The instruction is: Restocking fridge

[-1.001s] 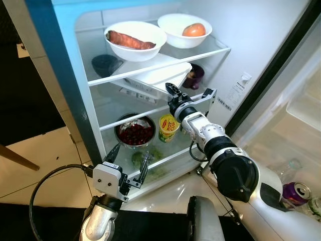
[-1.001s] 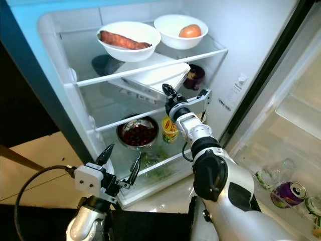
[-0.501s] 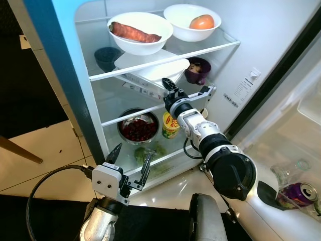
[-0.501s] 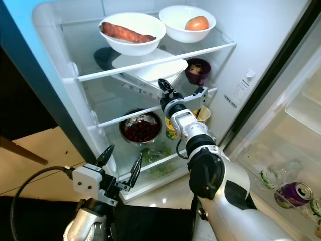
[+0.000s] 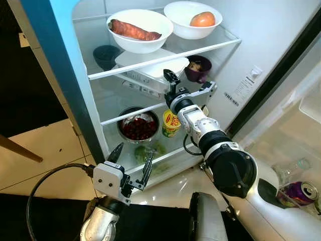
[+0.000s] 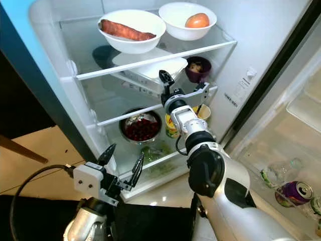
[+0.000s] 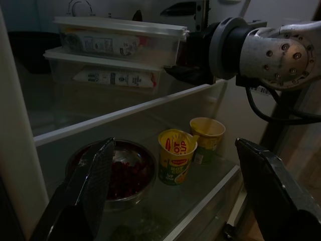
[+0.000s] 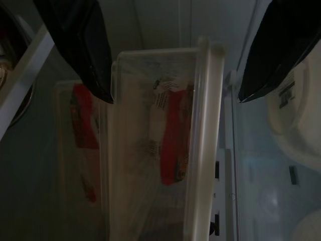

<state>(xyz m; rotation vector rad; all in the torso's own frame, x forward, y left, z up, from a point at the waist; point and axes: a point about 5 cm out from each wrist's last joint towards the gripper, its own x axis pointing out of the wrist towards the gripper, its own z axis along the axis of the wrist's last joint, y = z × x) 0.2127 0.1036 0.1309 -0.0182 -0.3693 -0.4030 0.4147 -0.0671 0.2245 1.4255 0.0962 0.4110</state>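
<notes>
Reaching into the open white fridge (image 5: 261, 35), the right gripper (image 5: 186, 86) has its jaws spread apart at the middle shelf, just before two stacked clear plastic lidded containers (image 7: 118, 42) (labels inside, too dim to read). Above them a white bowl with a sweet potato (image 5: 139, 29) sits beside a white bowl with an orange fruit (image 5: 195, 18). Lower down, a steel bowl of dark red berries (image 5: 138, 128) stands next to a yellow cup (image 5: 171, 123). Low outside, the left gripper (image 5: 131, 163) hovers with jaws apart, holding nothing.
</notes>
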